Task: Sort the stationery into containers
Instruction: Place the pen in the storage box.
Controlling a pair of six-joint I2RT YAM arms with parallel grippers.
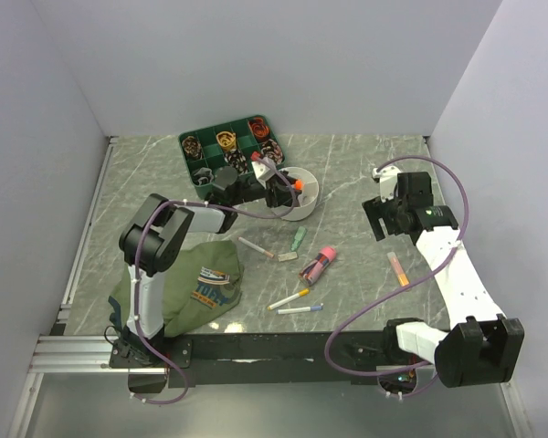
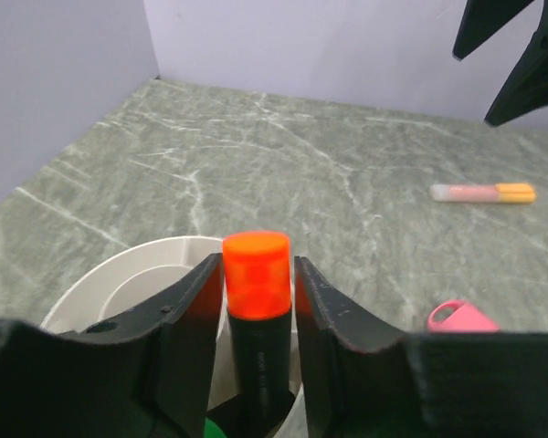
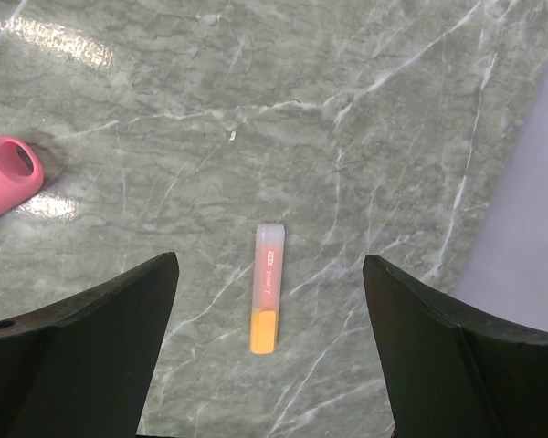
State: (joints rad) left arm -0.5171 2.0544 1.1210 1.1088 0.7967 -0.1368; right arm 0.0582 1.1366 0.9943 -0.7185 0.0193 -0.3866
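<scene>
Bracketing orange marker (image 2: 256, 278): left gripper (image 2: 258, 265) | below: white cup (image 2: 119, 294) | beside: green tray (image 1: 188, 161)

A grey-green marbled tabletop (image 1: 347, 155) is filling the middle of the overhead view, with white veins running across it. A pale lavender back wall (image 1: 256, 64) is rising along the top of the frame. A left wall (image 1: 27, 182) and a right wall (image 1: 521, 137) of the same plain panel are closing in the sides. A slotted aluminium rail (image 1: 73, 351) is running along the lower left, and a light metal strip (image 1: 87, 228) is lining the table's left edge. A plain grey surface (image 1: 256, 411) is showing along the bottom. In the right wrist view, a patch of glare (image 3: 59, 50) is shining off the marble at the upper left.
</scene>
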